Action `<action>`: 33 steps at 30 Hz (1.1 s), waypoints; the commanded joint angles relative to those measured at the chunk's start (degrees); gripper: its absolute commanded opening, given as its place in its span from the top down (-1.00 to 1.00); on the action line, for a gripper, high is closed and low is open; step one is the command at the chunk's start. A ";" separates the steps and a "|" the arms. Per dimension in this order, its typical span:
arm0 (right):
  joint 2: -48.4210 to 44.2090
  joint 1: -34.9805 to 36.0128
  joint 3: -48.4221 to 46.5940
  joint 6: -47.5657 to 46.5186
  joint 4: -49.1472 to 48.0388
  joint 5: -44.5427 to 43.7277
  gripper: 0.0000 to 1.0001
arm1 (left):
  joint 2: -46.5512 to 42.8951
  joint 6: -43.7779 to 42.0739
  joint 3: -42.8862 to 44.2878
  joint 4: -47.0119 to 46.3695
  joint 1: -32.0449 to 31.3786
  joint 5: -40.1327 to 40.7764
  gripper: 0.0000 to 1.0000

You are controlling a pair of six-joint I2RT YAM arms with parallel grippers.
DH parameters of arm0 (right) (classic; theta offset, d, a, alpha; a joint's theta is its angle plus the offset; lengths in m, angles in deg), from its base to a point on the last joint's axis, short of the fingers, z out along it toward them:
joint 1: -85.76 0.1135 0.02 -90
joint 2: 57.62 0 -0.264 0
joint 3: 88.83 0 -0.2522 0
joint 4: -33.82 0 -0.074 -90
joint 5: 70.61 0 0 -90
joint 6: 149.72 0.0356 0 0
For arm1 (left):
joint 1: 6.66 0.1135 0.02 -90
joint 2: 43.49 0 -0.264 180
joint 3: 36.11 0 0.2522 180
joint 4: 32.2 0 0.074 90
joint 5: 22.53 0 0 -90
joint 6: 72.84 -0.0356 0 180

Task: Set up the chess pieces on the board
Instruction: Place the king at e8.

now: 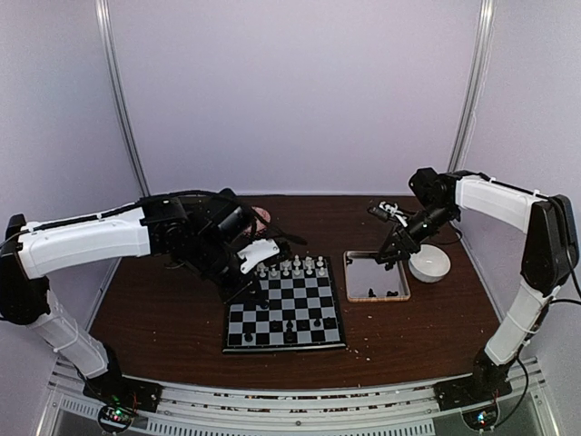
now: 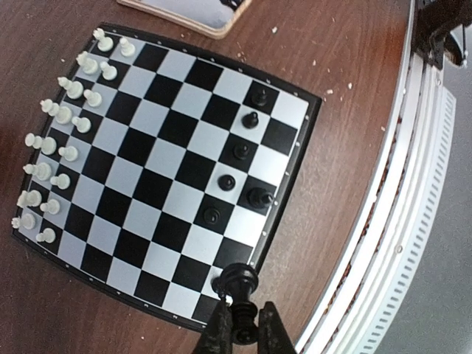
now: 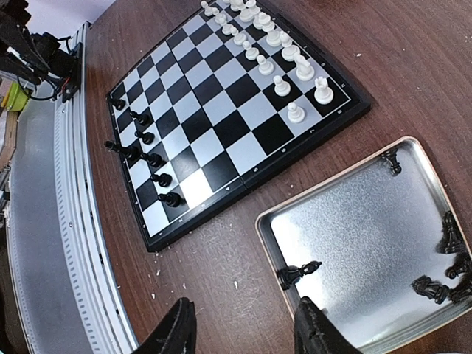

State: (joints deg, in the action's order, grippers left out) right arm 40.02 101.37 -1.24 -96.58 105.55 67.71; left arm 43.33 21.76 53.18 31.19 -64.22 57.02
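A: While the left gripper (image 2: 240,333) is pinched shut on a tiny black chess piece (image 2: 237,282), where is that piece?
B: Over the corner square of the flat black-and-silver chequered board (image 2: 184,158), on black's side. Can't tell if the base is down. Several black pieces (image 2: 241,151) stand along that edge, and the white pieces (image 2: 68,122) fill two rows opposite. The board lies mid-table, with the shallow silvery metal tray (image 3: 354,221) just beside it on the right arm's side
A: And the right gripper (image 3: 247,330)?
B: Jaws apart with nothing between them, hovering at the tray's near corner. About five black pieces are in there. One black figurine (image 3: 299,274) lies on its side just ahead of the fingers, and the rest sit near the other rims
A: Handling?
B: My read is very light, rigid, smooth and probably plastic. It'll skid on the metal and tip if nudged. Not fragile, but small against the fingers, so an off-centre pinch could flick it away. Take the lying one across its narrow waist, fingers square to its long axis. It'll need righting before placing. For upright ones, grip high on the stem under the head and keep the base clear
A: Release risk?
B: The neighbours sit close, so open only slightly and lift straight up
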 commanded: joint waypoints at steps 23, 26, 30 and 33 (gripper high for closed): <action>2.71 -0.08 1.04 -0.17 -0.77 -1.39 0.10 | 16.26 -7.50 4.17 2.26 -7.00 4.26 1.00; 2.72 -0.06 1.20 -0.31 -0.71 -1.41 0.10 | 17.01 -7.16 4.09 0.48 -6.98 4.30 1.00; 2.79 -0.07 1.28 -0.32 -0.73 -1.38 0.10 | 18.75 -6.89 4.54 -0.33 -6.95 5.29 1.00; 2.90 -0.06 1.31 -0.47 -0.53 -1.30 0.10 | 19.52 -6.97 4.59 -0.98 -6.95 5.80 1.00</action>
State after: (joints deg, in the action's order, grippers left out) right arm 42.21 101.37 -0.59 -96.69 104.77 66.87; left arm 61.43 15.22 56.22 32.61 -71.02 61.61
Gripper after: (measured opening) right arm 0.453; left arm 0.078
